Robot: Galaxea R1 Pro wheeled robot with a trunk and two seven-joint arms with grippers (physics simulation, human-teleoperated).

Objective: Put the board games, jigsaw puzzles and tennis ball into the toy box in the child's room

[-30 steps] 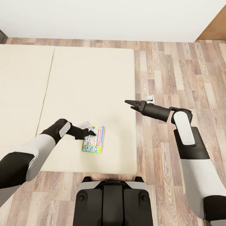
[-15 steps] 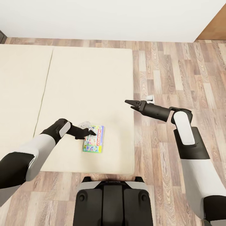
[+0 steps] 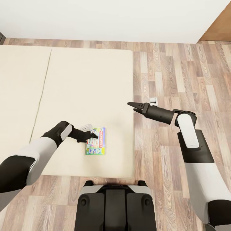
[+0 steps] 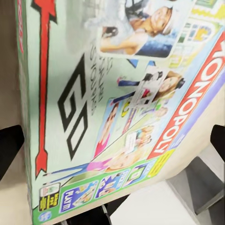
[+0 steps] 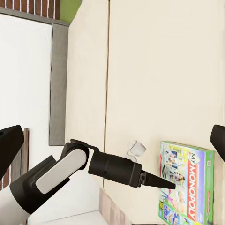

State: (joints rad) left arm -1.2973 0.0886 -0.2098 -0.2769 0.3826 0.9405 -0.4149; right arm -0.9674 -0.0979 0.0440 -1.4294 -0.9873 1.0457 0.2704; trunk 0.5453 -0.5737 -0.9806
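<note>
The bed [image 3: 89,80] is a broad beige mattress split by a seam. One board game [image 3: 96,146], a green-edged Monopoly box, lies flat near its front edge, toward the right corner.

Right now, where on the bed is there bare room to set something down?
The mattress is bare between the game box and the wall, and left across its seam. The strip between the box and the mattress's floor-side edge is free too. It is crowded only at the box, where the left tool sits.
</note>
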